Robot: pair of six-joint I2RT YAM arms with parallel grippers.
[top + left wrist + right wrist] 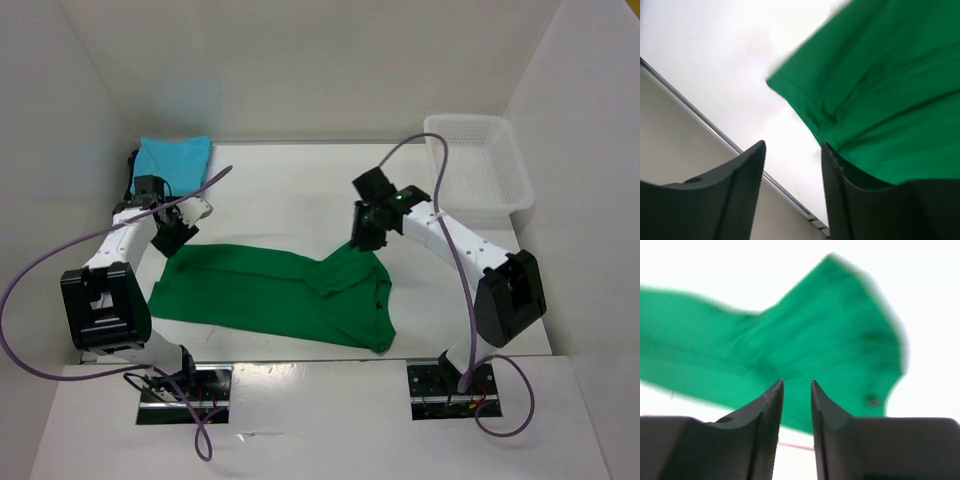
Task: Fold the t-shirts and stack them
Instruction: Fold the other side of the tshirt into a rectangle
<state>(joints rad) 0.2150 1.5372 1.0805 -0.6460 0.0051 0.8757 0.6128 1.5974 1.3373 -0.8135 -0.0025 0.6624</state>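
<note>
A bright green t-shirt (270, 295) lies spread across the table's front half, with one part folded over near its right end. A turquoise t-shirt (172, 157) rests folded at the back left. My left gripper (170, 240) hovers at the green shirt's upper left corner. Its wrist view shows the gripper (793, 147) open and empty, the green cloth (880, 100) lying just beside the right finger. My right gripper (362, 240) hangs over the folded part. Seen from its wrist, the gripper (797, 385) is open by a narrow gap, empty, with the green shirt (815, 330) below it.
A white mesh basket (478, 160) stands at the back right corner. White walls close in the table on the left, back and right. The table's left edge strip (715, 131) runs close to my left gripper.
</note>
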